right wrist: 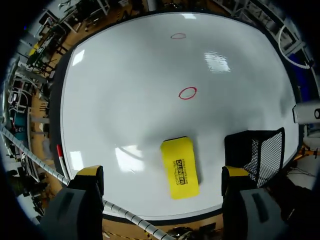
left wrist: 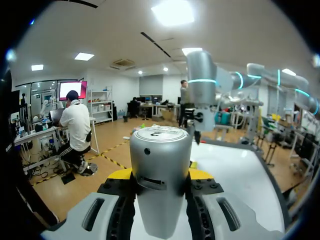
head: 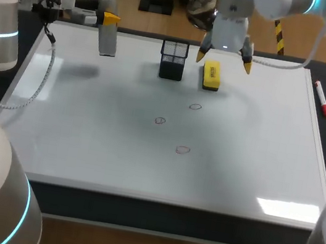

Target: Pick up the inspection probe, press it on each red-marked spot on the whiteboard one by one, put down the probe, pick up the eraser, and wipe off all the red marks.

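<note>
1. The inspection probe (head: 106,37) is standing upright near the far left corner of the counter, over the whiteboard (head: 86,134). The left end effector (left wrist: 160,175) is gripping it from both sides, its yellow tips pressing the grey barrel. I cannot tell whether its foot is touching the board.
2. The left arm is coming in low along the far edge, its wrist lying level and its fingers pointing toward the right.
3. The step in hand is looking like the eraser pickup. The probe is sitting well apart from every red spot, and the next move is calling for the right end effector to go down and close on the eraser.
4. A black mesh holder (head: 173,61) is standing at the far edge, near the middle.
5. Three red marks are showing unwiped in the middle: one (head: 160,121), one nearer the front edge (head: 182,150), one farther back (head: 195,107).
6. The yellow eraser (head: 211,75) is lying flat just beside the holder.
7. The right end effector (head: 223,61) is hanging over the eraser, pointing straight down, its fingers spread wide and gripping nothing.
8. A red marker (head: 321,98) is lying by the right edge.
</note>
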Motion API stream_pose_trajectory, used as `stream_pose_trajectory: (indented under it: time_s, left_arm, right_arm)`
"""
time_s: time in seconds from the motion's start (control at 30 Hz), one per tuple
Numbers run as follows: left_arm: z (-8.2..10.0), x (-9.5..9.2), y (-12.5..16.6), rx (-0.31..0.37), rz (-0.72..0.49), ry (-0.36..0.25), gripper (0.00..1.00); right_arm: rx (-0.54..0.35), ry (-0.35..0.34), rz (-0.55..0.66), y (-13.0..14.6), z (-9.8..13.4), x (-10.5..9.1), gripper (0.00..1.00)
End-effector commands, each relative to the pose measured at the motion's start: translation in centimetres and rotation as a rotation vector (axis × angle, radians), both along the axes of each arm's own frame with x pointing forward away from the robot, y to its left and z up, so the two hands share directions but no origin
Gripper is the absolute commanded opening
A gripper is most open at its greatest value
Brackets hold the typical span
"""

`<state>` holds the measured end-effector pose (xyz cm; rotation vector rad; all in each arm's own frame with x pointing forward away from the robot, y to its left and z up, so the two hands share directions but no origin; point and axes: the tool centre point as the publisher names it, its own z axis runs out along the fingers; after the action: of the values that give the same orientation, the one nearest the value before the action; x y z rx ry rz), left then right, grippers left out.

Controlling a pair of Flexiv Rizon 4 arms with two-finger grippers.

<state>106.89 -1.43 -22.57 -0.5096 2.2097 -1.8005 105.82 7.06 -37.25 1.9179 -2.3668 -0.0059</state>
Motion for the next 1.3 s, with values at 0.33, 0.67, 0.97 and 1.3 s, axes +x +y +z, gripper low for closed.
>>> stream_pose_trajectory:
  time_s: [0.33,0.67,0.97,1.3]
  left_arm:
    - [0.1,0.0,0.1,0.000,-0.002,0.000,0.00]
    - [0.1,0.0,0.1,0.000,-0.002,0.000,0.00]
    - [0.1,0.0,0.1,0.000,-0.002,0.000,0.00]
    - [0.1,0.0,0.1,0.000,-0.002,0.000,0.00]
  right_arm:
    - [0.043,0.004,0.140,-0.4,-1.9,-0.1,1.00]
    - [0.037,0.039,0.186,0.4,-3.0,0.9,1.00]
    - [0.037,0.063,0.158,1.1,-4.0,2.1,1.00]
    - [0.037,0.063,0.138,1.7,-4.9,2.5,1.00]
